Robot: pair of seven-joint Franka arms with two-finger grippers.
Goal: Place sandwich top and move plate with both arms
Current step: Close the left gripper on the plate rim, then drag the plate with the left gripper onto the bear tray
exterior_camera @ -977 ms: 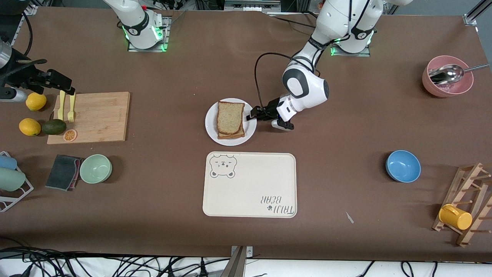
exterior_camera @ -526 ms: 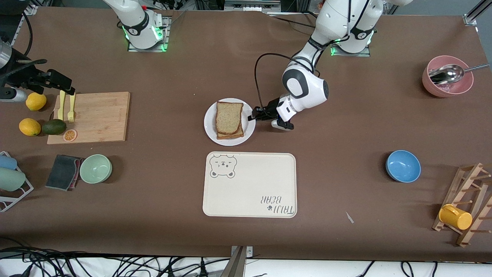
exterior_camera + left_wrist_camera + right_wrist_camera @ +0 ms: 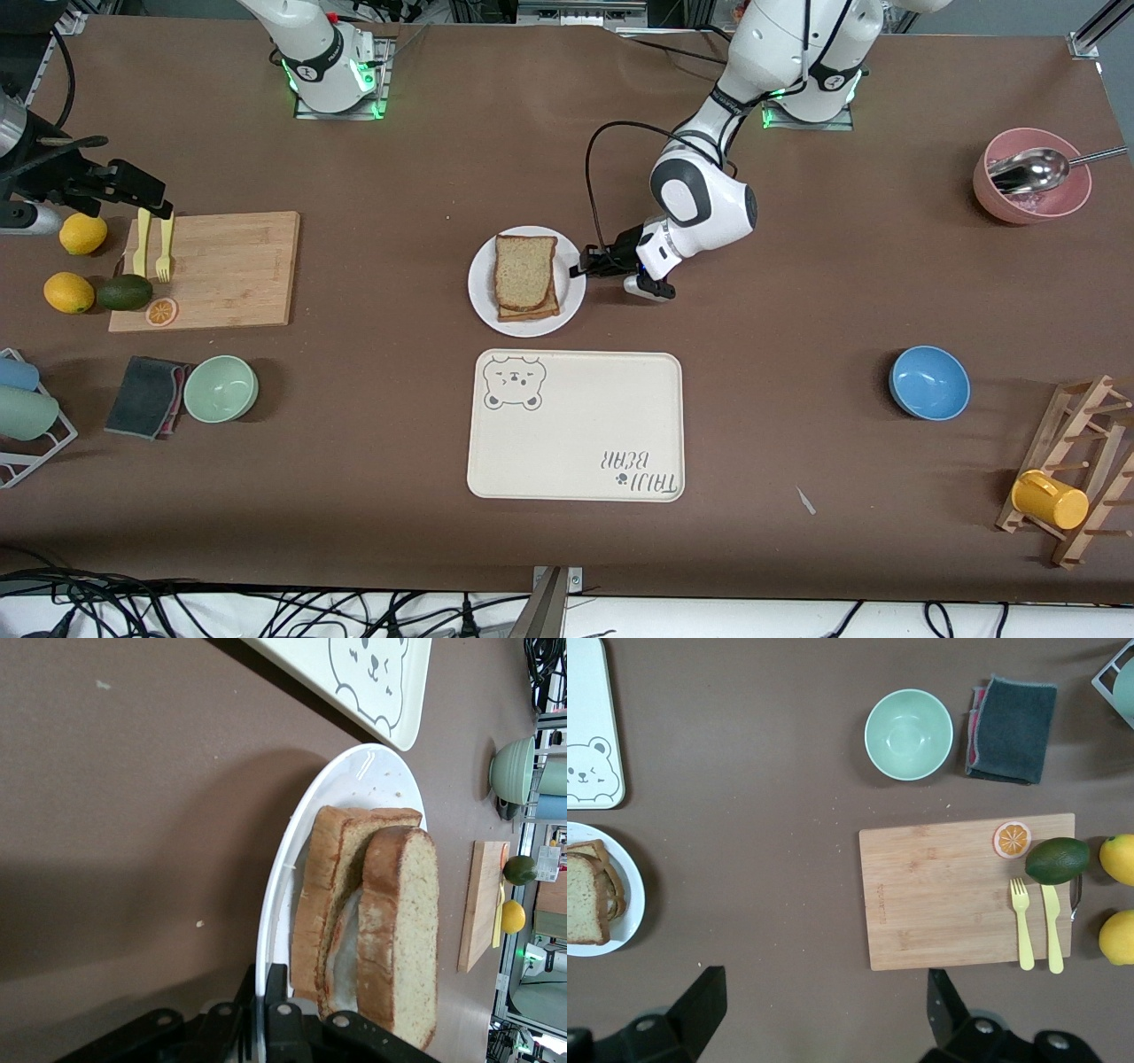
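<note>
Front view: we find the plate (image 3: 483, 301) near the middle of the surface (image 3: 797, 292), just farther from the camera than the cream tray (image 3: 576, 434) and apart from it. On the plate lies the sandwich top (image 3: 524, 270), a speckled brown slice resting on a second slice (image 3: 536, 310) whose edge shows beneath it. The left hand (image 3: 586, 268) sits low at the plate's rim on the side toward the left arm's end, clenched on that rim; in the left wrist view we see the white rim (image 3: 266, 939) running in between the black fingers (image 3: 282, 1019), with the two slices standing just past them and something pale between the slices. The right hand (image 3: 824, 1005) hangs high over the right arm's end of the surface, fingers spread wide and grasping nothing; the right arm waits. Below it in the right wrist view we note a wooden board (image 3: 966, 890) carrying a yellow fork (image 3: 1021, 926), a yellow knife (image 3: 1051, 930), an orange slice (image 3: 1012, 839) and an avocado (image 3: 1057, 859), with two lemons (image 3: 1118, 859) beside it. A green bowl (image 3: 221, 388) and a dark cloth (image 3: 146, 396) lie nearer the camera than the board. Toward the left arm's end stand a blue bowl (image 3: 928, 383) and a pink bowl (image 3: 1072, 199) holding a metal spoon (image 3: 1032, 170).
</note>
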